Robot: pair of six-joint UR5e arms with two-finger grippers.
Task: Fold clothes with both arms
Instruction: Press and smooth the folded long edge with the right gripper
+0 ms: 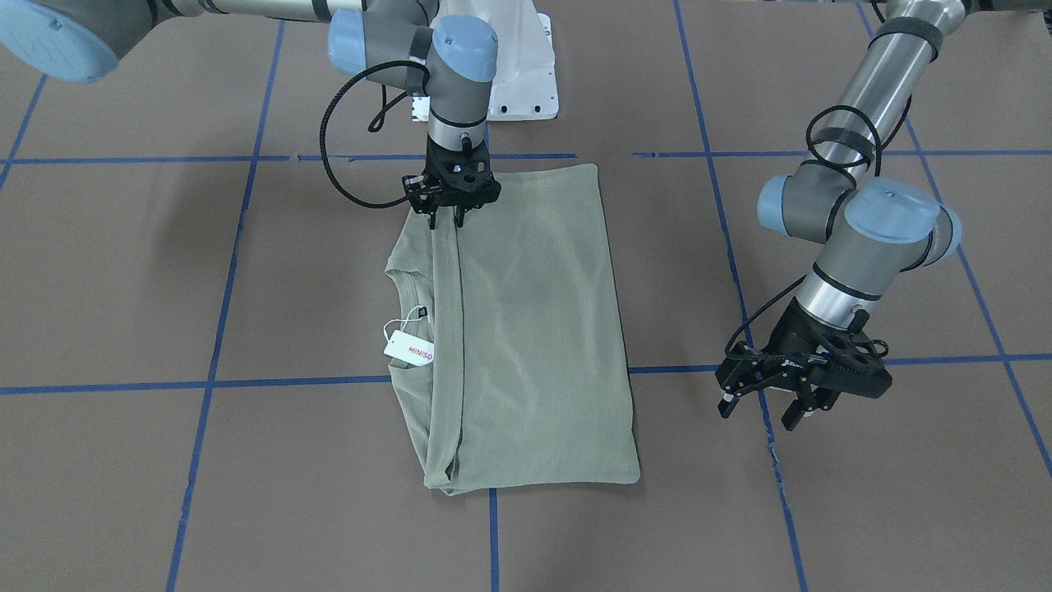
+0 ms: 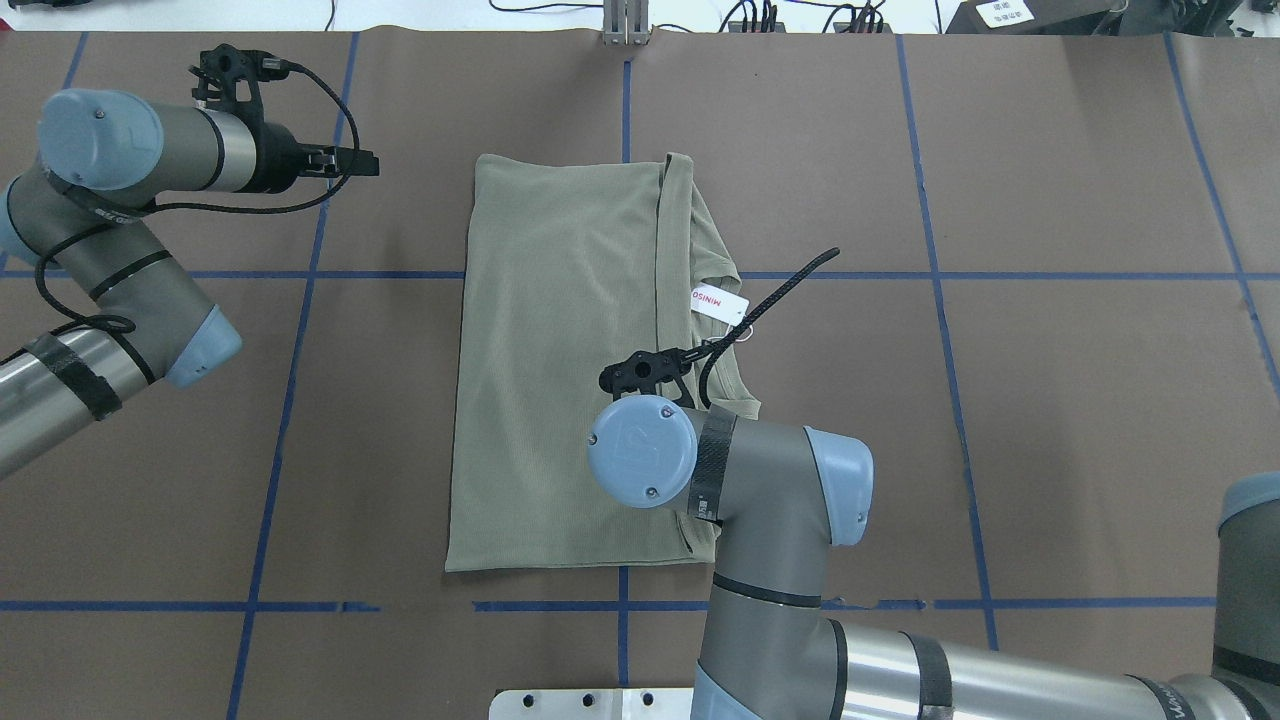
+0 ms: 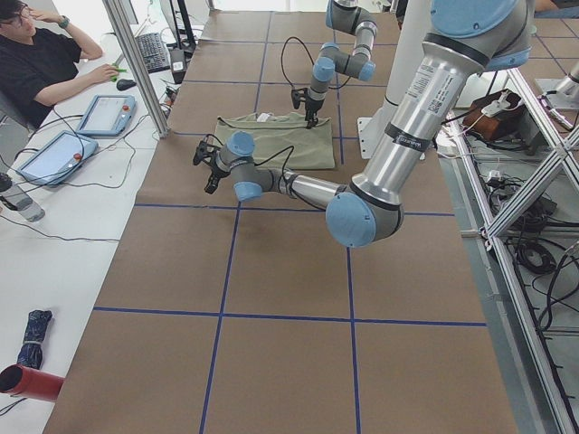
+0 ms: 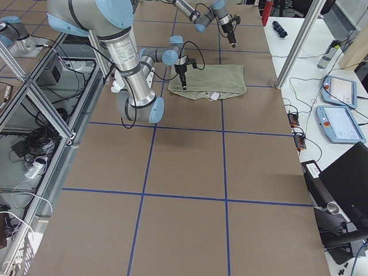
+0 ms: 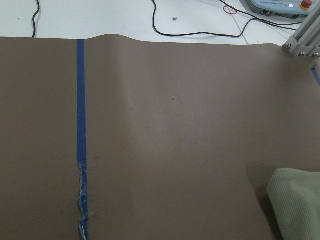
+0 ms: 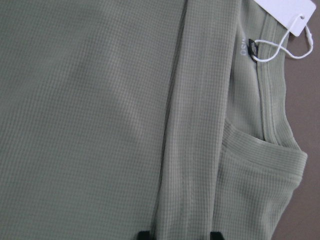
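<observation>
Sage-green knit shirt, flat rectangular fold, white paper tag at front-view nine o'clock; black right gripper and left gripper, fingers apart.

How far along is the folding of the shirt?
Done: the shirt lies folded into a rectangle, no sleeve sticking out. In hand: the right gripper, open, straddles its folded edge; the left gripper hangs open off the shirt. Left: probably one more fold, collar uncovered.

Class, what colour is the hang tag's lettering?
Red, on the white hang tag; shows best in the exterior front-facing view.
</observation>
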